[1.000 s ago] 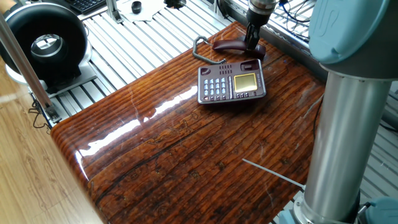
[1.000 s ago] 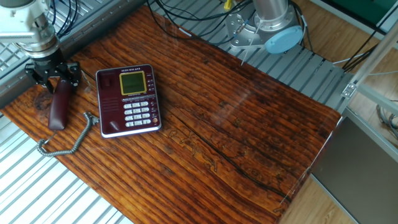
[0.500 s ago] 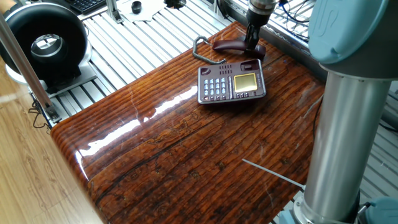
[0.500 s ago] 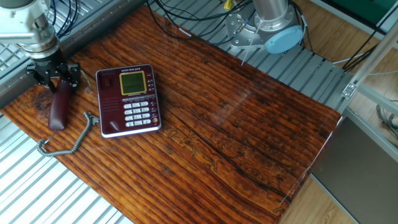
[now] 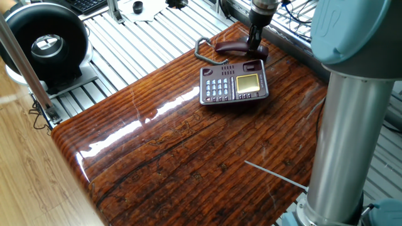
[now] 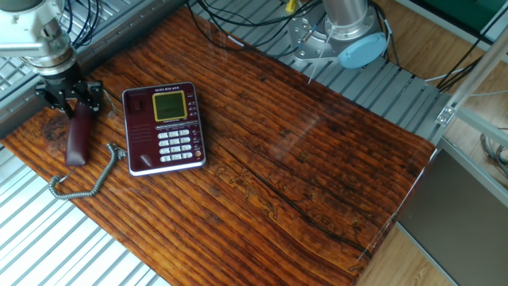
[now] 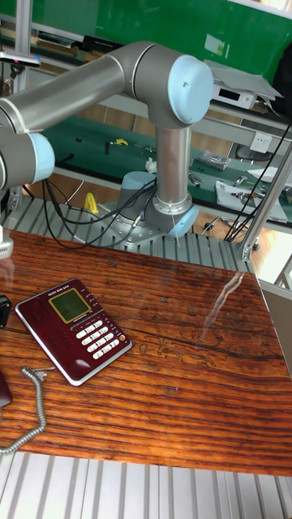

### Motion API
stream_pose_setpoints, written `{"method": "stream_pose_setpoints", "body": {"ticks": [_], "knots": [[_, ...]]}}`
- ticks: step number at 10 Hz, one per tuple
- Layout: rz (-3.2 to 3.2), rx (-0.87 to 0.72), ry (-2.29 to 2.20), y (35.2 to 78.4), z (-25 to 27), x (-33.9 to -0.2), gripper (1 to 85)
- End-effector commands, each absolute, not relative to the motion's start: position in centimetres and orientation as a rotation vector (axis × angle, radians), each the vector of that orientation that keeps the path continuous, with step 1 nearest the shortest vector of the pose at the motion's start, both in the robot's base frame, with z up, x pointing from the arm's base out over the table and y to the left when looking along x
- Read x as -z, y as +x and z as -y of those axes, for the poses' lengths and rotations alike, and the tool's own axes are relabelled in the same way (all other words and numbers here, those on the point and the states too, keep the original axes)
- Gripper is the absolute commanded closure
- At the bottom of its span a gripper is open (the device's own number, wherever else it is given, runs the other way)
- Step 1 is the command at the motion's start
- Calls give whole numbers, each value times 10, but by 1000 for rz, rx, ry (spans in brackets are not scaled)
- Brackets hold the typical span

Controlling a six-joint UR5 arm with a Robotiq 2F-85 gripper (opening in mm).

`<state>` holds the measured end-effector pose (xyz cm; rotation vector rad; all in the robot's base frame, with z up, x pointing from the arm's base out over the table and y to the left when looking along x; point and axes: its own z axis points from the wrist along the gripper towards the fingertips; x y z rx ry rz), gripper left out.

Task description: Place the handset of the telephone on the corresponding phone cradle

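Gleaming under overhead light, the table [image 5: 188,144] is a glossy slab of dark red-brown wood with heavy grain, set on a ribbed aluminium frame [image 6: 48,246]. Pale wood flooring shows past one corner, a round black fan-like unit [image 5: 44,44] stands off the far end, and a green wall [image 7: 162,32] with a cluttered bench lies behind the arm's base [image 7: 166,215].

The telephone [image 6: 163,127] sits flat near one table end, its yellow-green display [image 6: 169,105] beside the grey keypad [image 6: 176,141]. A line of small print runs above the display but is too small to read.

The handset [image 6: 76,137] lies on the wood just beside the telephone, off the cradle [image 6: 140,131], its coiled cord [image 6: 83,184] trailing toward the table edge. The gripper [image 6: 70,101] stands over the handset's upper end, its fingers down on either side and pinching it.
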<state>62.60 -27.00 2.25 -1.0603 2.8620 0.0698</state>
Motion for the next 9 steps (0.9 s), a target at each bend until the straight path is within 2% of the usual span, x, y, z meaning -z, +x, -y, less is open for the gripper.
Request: {"method": "stream_pose_setpoints", "body": {"ticks": [1, 5, 9], "knots": [[-2888, -93, -988, 625, 268, -28, 577], [-2919, -19, -1018, 626, 278, -59, 583], [-2973, -86, -1071, 622, 246, -101, 573]]}}
